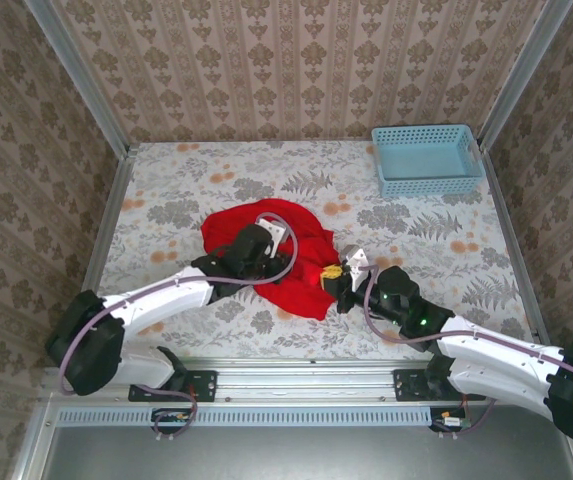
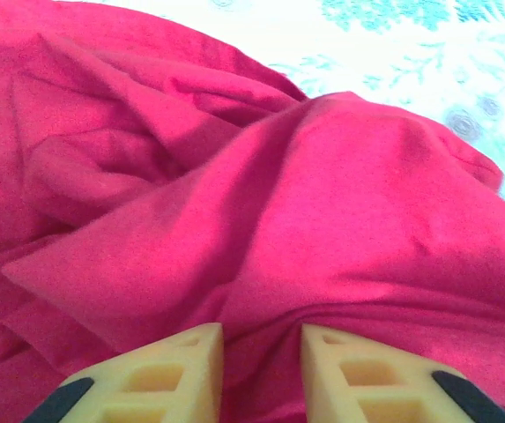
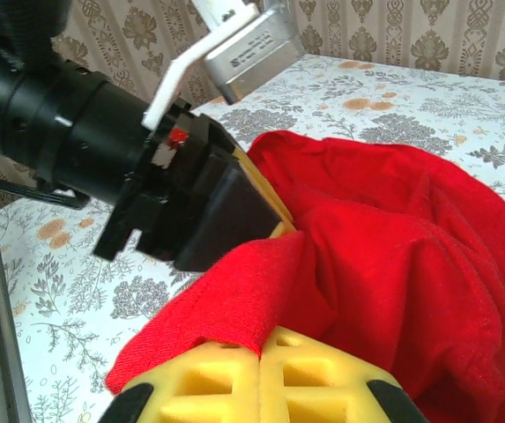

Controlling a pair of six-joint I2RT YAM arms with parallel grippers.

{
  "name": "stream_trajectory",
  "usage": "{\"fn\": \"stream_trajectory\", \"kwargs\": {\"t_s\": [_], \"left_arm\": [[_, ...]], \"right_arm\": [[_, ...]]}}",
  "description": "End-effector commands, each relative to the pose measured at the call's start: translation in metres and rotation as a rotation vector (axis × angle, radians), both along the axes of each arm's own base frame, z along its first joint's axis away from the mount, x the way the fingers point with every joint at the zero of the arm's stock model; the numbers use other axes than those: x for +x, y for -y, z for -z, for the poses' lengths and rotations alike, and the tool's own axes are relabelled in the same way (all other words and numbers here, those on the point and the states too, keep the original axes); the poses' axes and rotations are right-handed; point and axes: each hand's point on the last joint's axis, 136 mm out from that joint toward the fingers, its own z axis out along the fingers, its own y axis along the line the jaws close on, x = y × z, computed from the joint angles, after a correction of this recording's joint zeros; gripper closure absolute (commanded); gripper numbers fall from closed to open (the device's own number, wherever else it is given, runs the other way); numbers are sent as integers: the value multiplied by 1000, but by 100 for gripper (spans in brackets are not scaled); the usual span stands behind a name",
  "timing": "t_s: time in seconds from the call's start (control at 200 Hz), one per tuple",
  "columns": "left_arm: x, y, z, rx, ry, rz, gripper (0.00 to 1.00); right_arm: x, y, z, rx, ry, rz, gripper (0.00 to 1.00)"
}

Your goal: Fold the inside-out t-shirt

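My left end effector is sunk in cloth, its ribbed yellow fingers slightly apart; I cannot tell if it grips. The crumpled red t-shirt lies on the floral bench, centred towards the front edge, its hem pinched by my closed right end effector. Lattice basket: far right corner.

Readable markings, all three views: none that I can make out from my station.
- t-shirt: plain cloth, no print or tag lettering.
- basket: bare plastic mesh.
- wallpaper and tablecloth: ornament and leaves (pattern, not writing).
- Small red-and-white patch on the black arm housing: too small for me to read.
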Motion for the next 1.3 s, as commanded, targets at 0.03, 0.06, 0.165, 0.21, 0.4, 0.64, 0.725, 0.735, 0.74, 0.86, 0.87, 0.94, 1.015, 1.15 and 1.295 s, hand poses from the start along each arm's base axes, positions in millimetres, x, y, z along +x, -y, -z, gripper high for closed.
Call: {"fn": "stream_trajectory", "kwargs": {"t_s": [0.03, 0.06, 0.165, 0.21, 0.4, 0.64, 0.725, 0.735, 0.74, 0.86, 0.87, 0.94, 1.015, 1.15, 1.295], "left_arm": [[13, 4, -1, -10, -19, -26, 74], [12, 6, -2, -6, -19, -18, 74], [0, 10, -4, 27, 2, 7, 74], [-6, 10, -6, 41, 15, 13, 73], [-42, 15, -15, 34, 57, 85, 69], [-60, 35, 9, 74, 12, 155, 69], [-59, 40, 9, 45, 7, 148, 69], [-59, 40, 9, 42, 7, 144, 69], [-59, 41, 9, 42, 5, 144, 69], [-49, 37, 22, 89, -32, 95, 75], [-48, 37, 24, 95, -37, 91, 75], [-40, 33, 31, 107, -73, 45, 75], [-36, 33, 38, 95, -114, 21, 73], [-32, 37, 45, 77, -152, -2, 70], [-34, 47, 44, 2, -183, 10, 65]], "right_arm": [[3, 8, 3, 21, -14, 54, 100], [4, 9, 6, 23, -21, 67, 100], [10, 18, 22, 13, -70, 137, 100], [12, 21, 28, 16, -90, 159, 100], [15, 30, 47, 47, -155, 229, 100], [15, 39, 54, 76, -179, 275, 100], [14, 41, 53, 84, -184, 285, 100], [14, 41, 53, 86, -184, 284, 100], [14, 41, 53, 86, -184, 283, 100], [13, 41, 54, 84, -186, 278, 100], [13, 41, 54, 84, -186, 278, 100], [13, 41, 56, 82, -187, 279, 100], [12, 42, 59, 73, -191, 278, 100], [10, 42, 65, 58, -189, 273, 100], [8, 46, 82, 9, -207, 279, 100]]}}
